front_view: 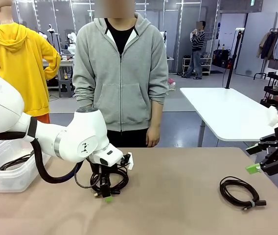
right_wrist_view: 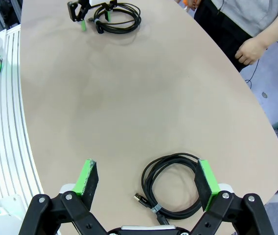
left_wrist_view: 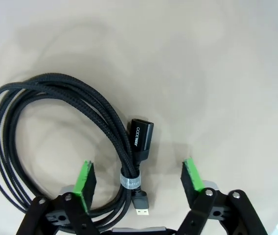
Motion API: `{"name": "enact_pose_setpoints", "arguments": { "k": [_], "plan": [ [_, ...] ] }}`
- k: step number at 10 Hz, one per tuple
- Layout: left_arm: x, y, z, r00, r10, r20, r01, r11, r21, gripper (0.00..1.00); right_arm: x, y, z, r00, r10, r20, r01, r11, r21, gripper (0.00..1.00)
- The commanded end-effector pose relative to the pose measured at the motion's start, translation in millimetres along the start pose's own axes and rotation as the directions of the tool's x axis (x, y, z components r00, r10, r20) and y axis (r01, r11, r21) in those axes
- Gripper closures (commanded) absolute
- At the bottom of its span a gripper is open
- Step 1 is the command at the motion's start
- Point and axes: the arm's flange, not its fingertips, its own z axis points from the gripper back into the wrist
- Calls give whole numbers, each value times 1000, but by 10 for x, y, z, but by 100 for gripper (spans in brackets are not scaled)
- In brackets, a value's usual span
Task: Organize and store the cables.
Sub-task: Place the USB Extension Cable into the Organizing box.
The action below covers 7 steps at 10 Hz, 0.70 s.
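One cable (left_wrist_view: 56, 98), a black braided coil bound by a grey tie, lies on the tan table. My left gripper (left_wrist_view: 138, 169) stands open low over it, its green pads on either side of the tied part and the plugs, not touching them. In the front view, that gripper (front_view: 107, 190) and cable (front_view: 123, 177) sit left of centre. A second coiled cable (front_view: 239, 192) lies at the right. My right gripper (front_view: 264, 159) hangs open above and right of it, with the coil (right_wrist_view: 178, 157) below its spread fingers.
A clear plastic bin (front_view: 11, 174) at the table's left edge holds another black cable (front_view: 16, 160). A person in a grey hoodie (front_view: 122, 73) stands at the far side, hands hanging down. A white table (front_view: 227, 110) stands behind at the right.
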Motion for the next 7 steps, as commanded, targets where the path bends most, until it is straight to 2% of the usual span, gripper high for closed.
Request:
{"name": "enact_pose_setpoints", "arguments": {
  "k": [1, 2, 4, 5, 7],
  "plan": [
    [41, 16, 74, 999, 12, -52, -12, 1000, 14, 96, 31, -1, 2, 1000, -27, 6, 27, 1000, 2, 0],
    [36, -1, 84, 999, 11, -53, -10, 1000, 11, 100, 31, -1, 2, 1000, -27, 6, 27, 1000, 2, 0],
    [33, -9, 91, 999, 6, -48, -5, 1000, 9, 100, 31, -1, 2, 1000, -27, 6, 27, 1000, 2, 0],
    [37, -11, 99, 999, 2, -44, -2, 1000, 9, 97, 31, -1, 2, 1000, -27, 6, 27, 1000, 2, 0],
    [48, -42, 159, 999, -5, -44, 6, 1000, 16, 100, 31, -1, 2, 1000, -27, 6, 27, 1000, 2, 0]
  ]
}}
